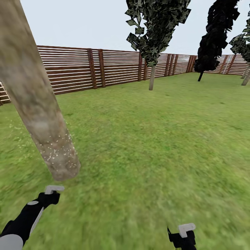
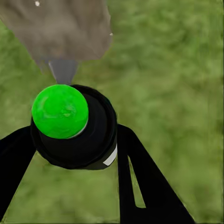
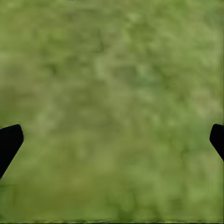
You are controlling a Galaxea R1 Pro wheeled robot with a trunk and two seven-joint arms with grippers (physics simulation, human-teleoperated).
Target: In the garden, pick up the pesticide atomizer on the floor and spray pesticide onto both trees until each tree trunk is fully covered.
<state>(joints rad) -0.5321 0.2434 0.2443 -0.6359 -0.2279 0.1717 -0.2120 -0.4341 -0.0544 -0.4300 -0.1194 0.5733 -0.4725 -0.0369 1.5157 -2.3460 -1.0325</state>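
The pesticide atomizer (image 2: 59, 111) is a black canister with a bright green round cap and a grey nozzle, and my left gripper (image 2: 74, 140) is shut on it. The nozzle points at the base of the near tree trunk (image 2: 60, 28). In the head view this thick grey-brown trunk (image 1: 38, 114) leans across the left side, with pale specks on its lowest part. My left gripper (image 1: 52, 195) sits just below its foot. A second tree (image 1: 152, 78) stands far off by the fence. My right gripper (image 1: 184, 236) hangs open over bare grass (image 3: 112, 112).
A brown slatted fence (image 1: 73, 69) closes the lawn at the back. A narrow black cypress (image 1: 211, 45) stands at the far right, with more thin trunks (image 1: 246, 78) at the edge. Open grass (image 1: 156, 146) stretches between me and the far tree.
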